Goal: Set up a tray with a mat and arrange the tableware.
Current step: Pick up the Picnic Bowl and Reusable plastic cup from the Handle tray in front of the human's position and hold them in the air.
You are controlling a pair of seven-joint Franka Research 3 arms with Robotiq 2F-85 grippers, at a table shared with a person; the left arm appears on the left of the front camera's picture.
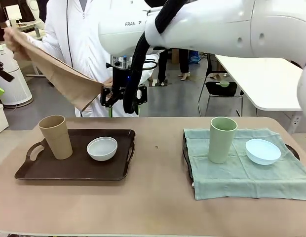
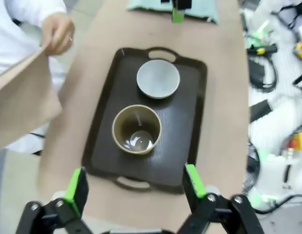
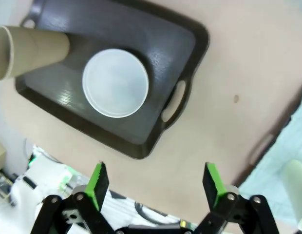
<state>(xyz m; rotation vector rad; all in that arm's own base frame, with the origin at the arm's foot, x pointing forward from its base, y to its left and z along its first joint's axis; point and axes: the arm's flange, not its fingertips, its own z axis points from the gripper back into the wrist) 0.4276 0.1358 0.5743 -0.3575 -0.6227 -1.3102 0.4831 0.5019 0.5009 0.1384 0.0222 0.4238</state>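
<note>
Mouths up, long axes vertical: tan tumbler point(image 1: 55, 137) left of white bowl point(image 1: 102, 148) on the left brown tray point(image 1: 69, 170); pale green tumbler point(image 1: 222, 139) left of light blue bowl point(image 1: 262, 151) on the right green mat point(image 1: 242, 177). Left pincer point(image 2: 136, 183) and right pincer point(image 3: 156, 181) hang spread, empty, above the bench point(image 1: 158, 197).

Past the far edge of the tan tabletop point(image 1: 158, 207) I see a smooth grey floor point(image 1: 177, 101). A white table point(image 1: 261, 79) stands beyond the far right corner, with a black chair point(image 1: 214, 90) just beside it. Beyond the far left corner sits a white rounded unit point(image 1: 15, 86). The light is bright and even.
</note>
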